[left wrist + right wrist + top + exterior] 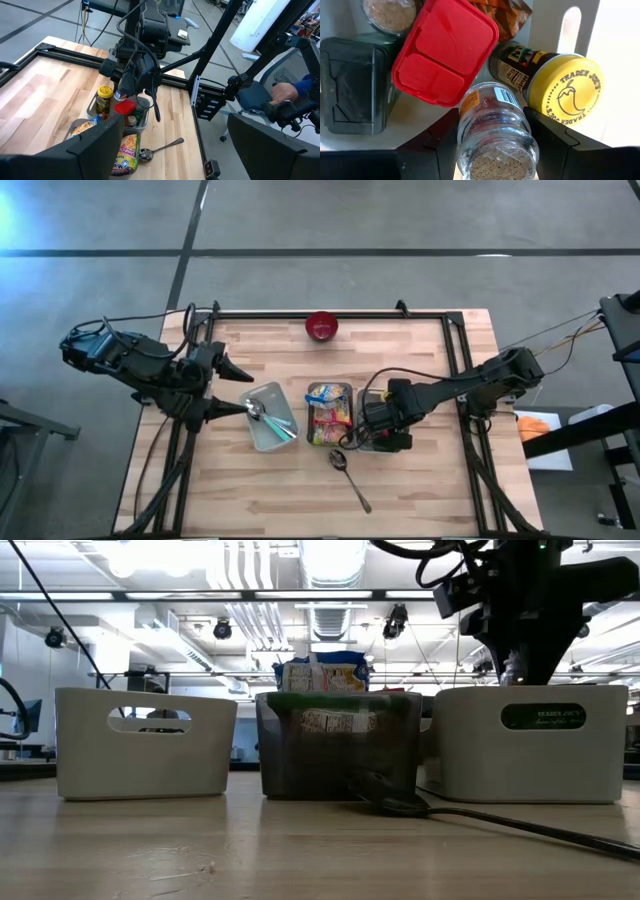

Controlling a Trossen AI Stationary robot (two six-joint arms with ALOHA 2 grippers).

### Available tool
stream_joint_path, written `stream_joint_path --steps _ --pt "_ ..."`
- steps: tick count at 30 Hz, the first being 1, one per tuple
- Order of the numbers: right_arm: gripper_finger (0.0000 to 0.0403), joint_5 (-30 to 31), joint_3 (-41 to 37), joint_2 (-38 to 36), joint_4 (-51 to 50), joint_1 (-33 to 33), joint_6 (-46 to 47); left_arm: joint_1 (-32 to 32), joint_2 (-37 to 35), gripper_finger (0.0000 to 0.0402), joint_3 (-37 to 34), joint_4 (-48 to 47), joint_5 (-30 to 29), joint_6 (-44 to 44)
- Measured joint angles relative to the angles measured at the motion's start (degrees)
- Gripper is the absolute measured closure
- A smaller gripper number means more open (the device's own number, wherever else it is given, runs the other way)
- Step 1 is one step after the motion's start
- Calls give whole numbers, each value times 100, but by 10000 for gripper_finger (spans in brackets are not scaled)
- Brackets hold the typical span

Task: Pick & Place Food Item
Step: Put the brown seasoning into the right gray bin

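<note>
We saw the right gripper (492,137) at lower centre, fingers half closed around a glass spice jar (492,132) in the right bin (530,755); placing remained. Left gripper (238,388) waited wide open.

Wooden table (270,490): bins (271,417), spoon (350,478), bowl (321,326)

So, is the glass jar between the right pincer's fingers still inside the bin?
Yes: the glass jar sits among other containers inside the bin.

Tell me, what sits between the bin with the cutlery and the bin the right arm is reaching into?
A dark grey bin packed with snack packets, seen in the high view, standing between the cutlery bin and the spice bin.
</note>
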Motion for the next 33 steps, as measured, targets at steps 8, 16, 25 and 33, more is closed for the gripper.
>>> stream_joint_path --steps 8,16,25,33 --pt "218 -81 -38 0 192 -2 -126 0 0 41 0 0 0 0" --pt "218 -123 -66 95 234 2 -137 -4 0 41 0 0 0 0" --pt "218 -317 12 455 295 2 -235 -7 0 41 0 -6 4 -2" --pt "218 -454 4 487 375 0 -276 -9 0 41 0 -20 17 -2"
